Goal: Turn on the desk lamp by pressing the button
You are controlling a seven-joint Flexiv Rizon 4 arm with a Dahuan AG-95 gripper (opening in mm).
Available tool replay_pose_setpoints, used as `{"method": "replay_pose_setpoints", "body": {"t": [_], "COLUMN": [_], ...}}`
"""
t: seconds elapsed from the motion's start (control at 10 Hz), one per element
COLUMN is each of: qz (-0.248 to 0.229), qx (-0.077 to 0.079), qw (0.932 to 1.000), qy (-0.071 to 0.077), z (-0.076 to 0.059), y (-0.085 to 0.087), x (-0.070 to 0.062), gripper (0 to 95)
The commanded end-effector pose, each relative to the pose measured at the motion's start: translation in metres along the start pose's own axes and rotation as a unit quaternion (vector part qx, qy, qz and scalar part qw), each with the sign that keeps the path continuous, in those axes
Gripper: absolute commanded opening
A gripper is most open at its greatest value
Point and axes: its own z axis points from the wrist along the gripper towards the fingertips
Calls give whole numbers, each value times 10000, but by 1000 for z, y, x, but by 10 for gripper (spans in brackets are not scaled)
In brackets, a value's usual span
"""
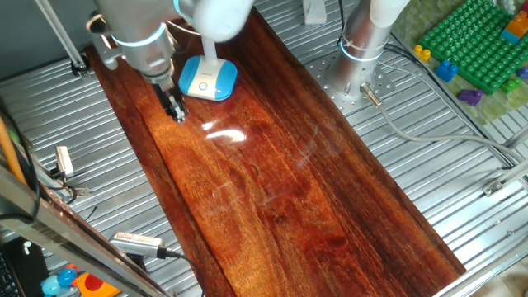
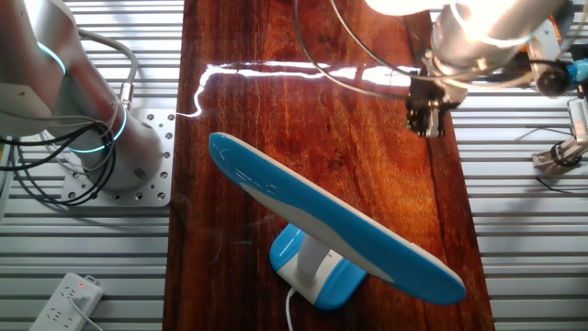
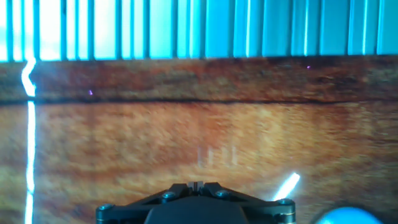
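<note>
The desk lamp stands at the far end of the wooden board, with its light-blue base (image 1: 211, 81) and white neck (image 1: 210, 51). The tiny ring button (image 1: 203, 85) shows on the base's white top face. In the other fixed view the base shows below the lamp's long head (image 2: 340, 221), and the button is hidden. My gripper (image 1: 176, 113) hangs just left of the base, apart from it, well above the wood. It also shows in the other fixed view (image 2: 425, 124). In the hand view the gripper (image 3: 197, 185) is shut and empty, and a blue edge of the base (image 3: 345, 218) shows at the bottom right.
The dark wooden board (image 1: 289, 190) lies on a ribbed metal table. A second arm's base (image 1: 363, 41) stands at the right of the board. A green brick plate (image 1: 478, 41) lies at the far right. A power strip (image 2: 69, 299) and a small tool (image 1: 136, 242) lie off the board.
</note>
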Motion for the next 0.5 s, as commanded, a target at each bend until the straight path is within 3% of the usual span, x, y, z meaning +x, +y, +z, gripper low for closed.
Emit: {"method": "replay_pose_setpoints", "body": {"t": [0.1, 0.5], "qz": [-79, -35], "qx": [-36, -20], "qw": [9996, 9997], "qy": [254, 232], "z": [4, 4], "y": [9, 9], "x": [-10, -10], "gripper": [0, 0]}}
